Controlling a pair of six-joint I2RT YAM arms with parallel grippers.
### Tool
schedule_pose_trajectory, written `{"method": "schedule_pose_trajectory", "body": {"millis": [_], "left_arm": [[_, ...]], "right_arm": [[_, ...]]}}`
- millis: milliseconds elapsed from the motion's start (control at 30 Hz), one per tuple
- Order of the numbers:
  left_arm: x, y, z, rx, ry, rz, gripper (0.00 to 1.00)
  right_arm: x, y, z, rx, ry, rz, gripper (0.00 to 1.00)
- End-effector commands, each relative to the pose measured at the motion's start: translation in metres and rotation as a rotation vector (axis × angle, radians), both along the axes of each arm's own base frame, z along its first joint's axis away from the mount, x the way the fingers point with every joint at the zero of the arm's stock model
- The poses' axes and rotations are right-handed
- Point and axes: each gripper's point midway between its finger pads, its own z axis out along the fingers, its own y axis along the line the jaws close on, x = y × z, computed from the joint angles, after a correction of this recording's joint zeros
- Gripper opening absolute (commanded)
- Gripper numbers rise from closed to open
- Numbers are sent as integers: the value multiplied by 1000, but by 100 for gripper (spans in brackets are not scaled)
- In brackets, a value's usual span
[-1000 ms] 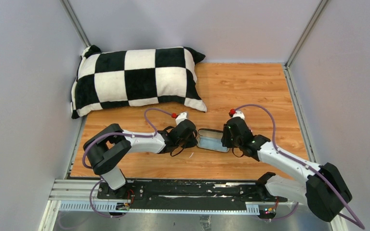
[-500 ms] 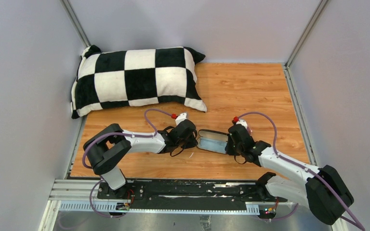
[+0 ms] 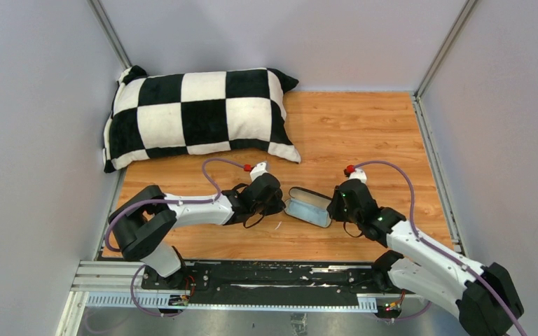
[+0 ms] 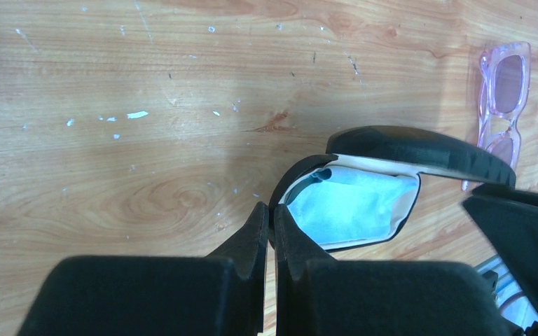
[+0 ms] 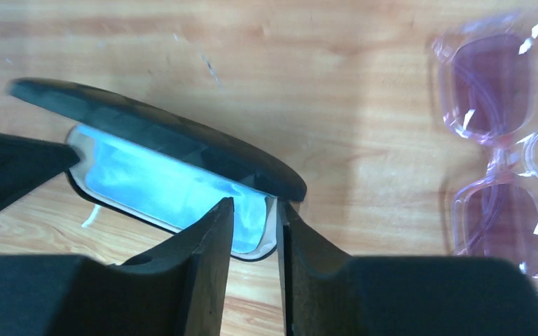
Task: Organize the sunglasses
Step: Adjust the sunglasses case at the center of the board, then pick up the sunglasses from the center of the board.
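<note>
The black oblong case [image 3: 308, 207] lies open on the wooden table between my two grippers, with the light blue cloth [image 4: 350, 206] inside it. My left gripper [image 3: 280, 203] is shut on the rim of the case's left end [image 4: 272, 208]. My right gripper [image 3: 331, 208] is at the right end, its jaws a narrow gap apart around the end wall [image 5: 252, 203]; one finger is over the cloth [image 5: 154, 185], under the raised lid [image 5: 161, 136]. The pink-purple sunglasses [image 5: 496, 87] lie flat on the table just beyond the case's right end. They also show in the left wrist view [image 4: 508, 73] and are hidden in the top view.
A black-and-white checkered pillow [image 3: 196, 115] lies at the back left. Grey walls enclose the table on three sides. The black rail [image 3: 266, 276] with the arm bases runs along the near edge.
My right gripper has moved a little right and toward the near edge at the case's right end. The case has turned slightly. My left gripper stays on the case's left end.
</note>
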Motion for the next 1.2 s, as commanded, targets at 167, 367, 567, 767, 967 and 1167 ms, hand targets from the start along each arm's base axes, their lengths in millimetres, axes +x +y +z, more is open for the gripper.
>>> {"method": "schedule_pose_trajectory", "body": {"millis": [167, 367, 567, 767, 967, 1167], "left_arm": [[3, 33, -2, 52, -28, 90, 0], [4, 48, -8, 121, -28, 43, 0], [5, 51, 1, 149, -60, 7, 0], [5, 43, 4, 156, -50, -50, 0], [7, 44, 1, 167, -43, -82, 0], [9, 41, -1, 154, -37, -90, 0]], "right_arm": [[26, -73, 40, -285, -80, -139, 55], [42, -95, 29, -315, 74, -246, 96], [54, -116, 24, -414, 129, -250, 90], [57, -122, 0, -368, 232, -176, 79], [52, -122, -9, -381, 273, -145, 75], [48, -121, -19, -384, 310, -124, 62]]}}
